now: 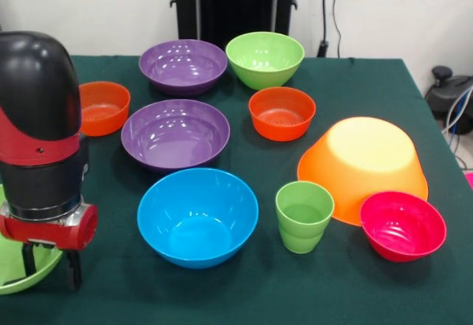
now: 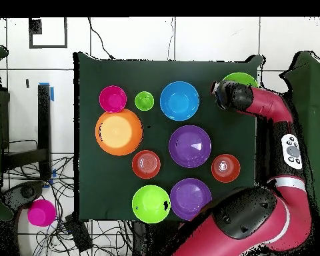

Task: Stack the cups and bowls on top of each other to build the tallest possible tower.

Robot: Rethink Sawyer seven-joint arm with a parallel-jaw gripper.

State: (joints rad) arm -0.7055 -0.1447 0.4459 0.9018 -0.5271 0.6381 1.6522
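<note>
Claw: gripper (image 1: 50, 260) hung over a lime green bowl (image 1: 16, 267) at the table's 8 o'clock corner in the front view; two dark fingers (image 1: 73, 269) stood apart and held nothing.
Cup: small green cup (image 1: 304, 216) stood upright, near 5 o'clock, between the blue bowl (image 1: 197, 217) and the pink-red bowl (image 1: 403, 226).
Big bowl: orange bowl (image 1: 363, 164) lay upside down (tipped a little), just behind the cup.
Middle: purple bowl (image 1: 175, 134) sat open side up.
Table: green cloth (image 1: 244, 295) covered it.

Blue bowl (image 1: 197, 217), light-green cup (image 1: 304, 216)
</note>
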